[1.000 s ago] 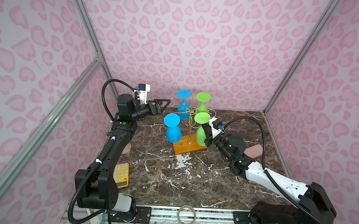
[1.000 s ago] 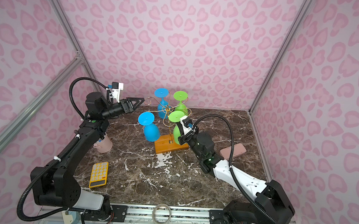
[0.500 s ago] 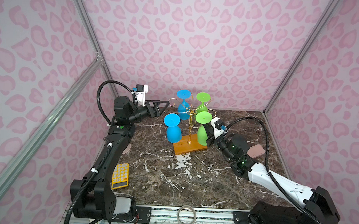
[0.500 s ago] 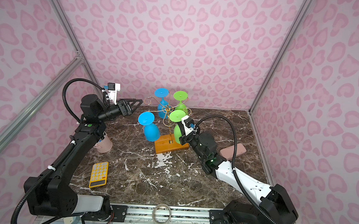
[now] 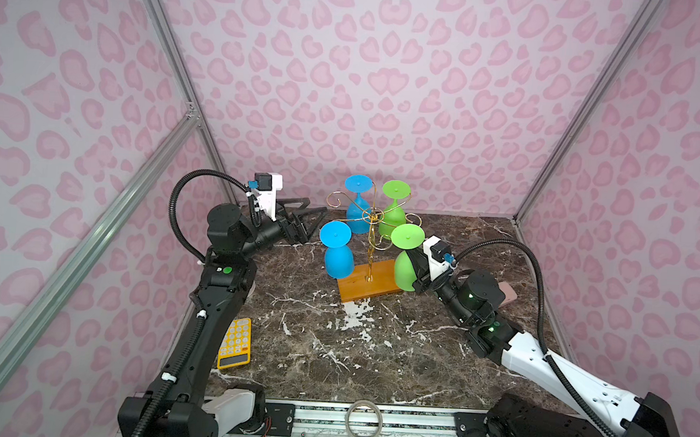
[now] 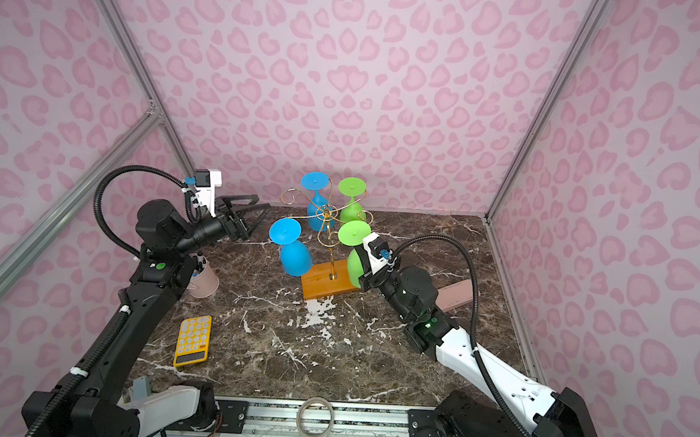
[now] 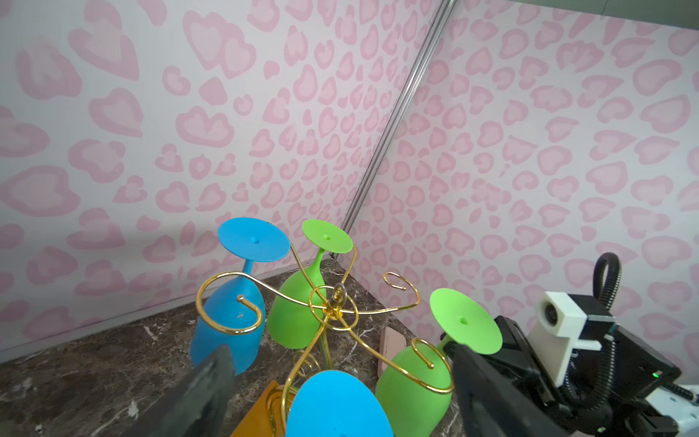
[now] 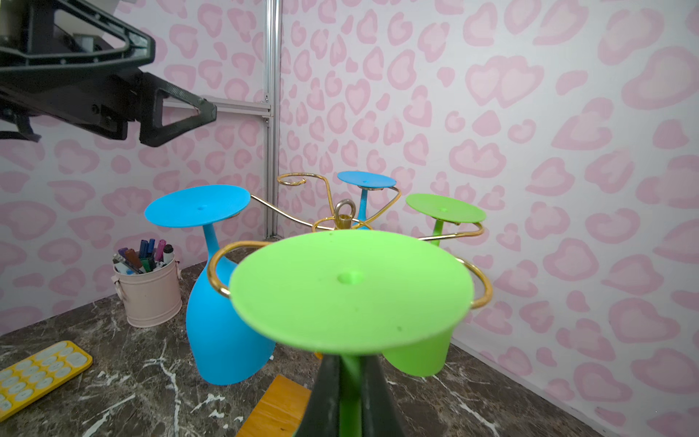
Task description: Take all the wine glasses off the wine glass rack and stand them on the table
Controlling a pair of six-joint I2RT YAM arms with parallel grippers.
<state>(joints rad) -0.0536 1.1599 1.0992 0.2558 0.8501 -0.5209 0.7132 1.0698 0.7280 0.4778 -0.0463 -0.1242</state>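
Four wine glasses are upside down, three of them hanging on the wine glass rack (image 7: 333, 306), each with its foot resting on a curled gold arm. Two are blue, near (image 5: 337, 260) and far (image 5: 357, 211), and two are green. Three more arms show empty.

The wine glass (image 5: 404, 268) I am working is the near green one, just off its arm, with its bowl over the edge of the wooden base (image 5: 360, 289). My right gripper (image 8: 350, 365) is clamped on its stem just under the foot. My left gripper (image 5: 317, 209) hovers beside the near blue glass, jaws apart, holding nothing.

I judge the glass to be matte moulded plastic: light, stiff and not brittle, though the thin stem could twist between the pads. The stem is the right hold, since the bowl looks too wide for the jaws. The wire rack looks light and may drag along if the foot snags on its curl.

Also on the table: one yellow calculator (image 5: 235, 343), one pen cup (image 6: 203, 279) and one flat pink object (image 6: 454, 294).
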